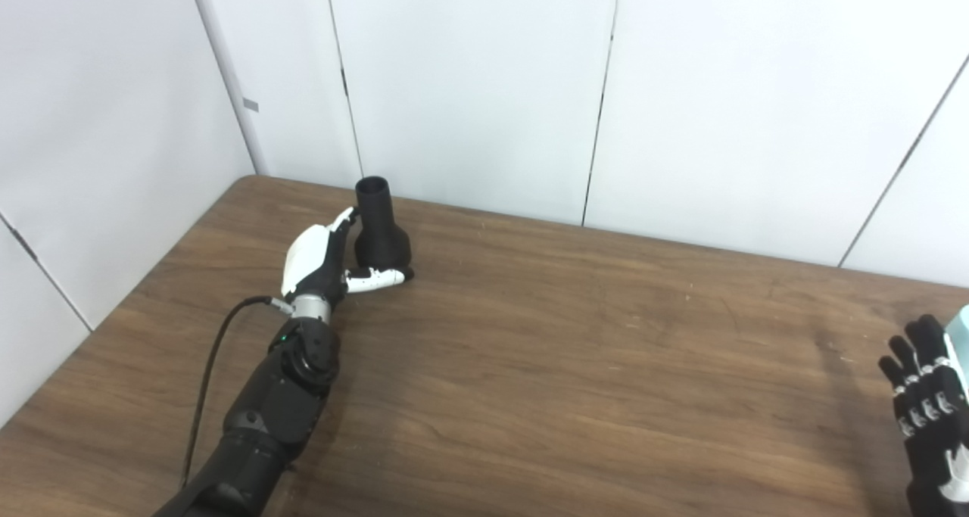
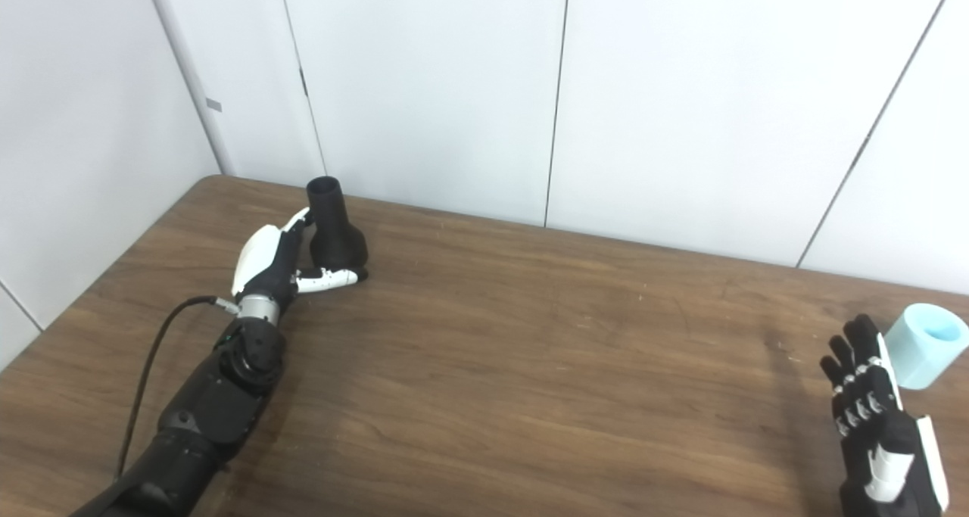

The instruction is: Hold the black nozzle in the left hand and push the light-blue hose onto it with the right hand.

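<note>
Upright on the table (image 2: 530,365), black nozzle (image 2: 335,229) cupped by left hand (image 2: 276,263), right hand (image 2: 870,415) open, fingers spread, just beside light-blue hose (image 2: 925,343).

Black nozzle (image 2: 336,231) upright at far left of counter (image 2: 530,365); light-blue hose (image 2: 923,344) at far right edge.

Matte black, flared: narrow open neck on top, widening to a rounded base resting on the wood near the back wall. Flanked by the left hand (image 2: 276,263), fingers alongside the neck and thumb reaching under the base front; full grip not confirmable. Short, pale blue, cylindrical, open end facing up, standing upright on the wood. Just beside the raised fingers of the right hand (image 2: 870,411), contact unclear. Well apart from each other, across the counter's width.
</note>
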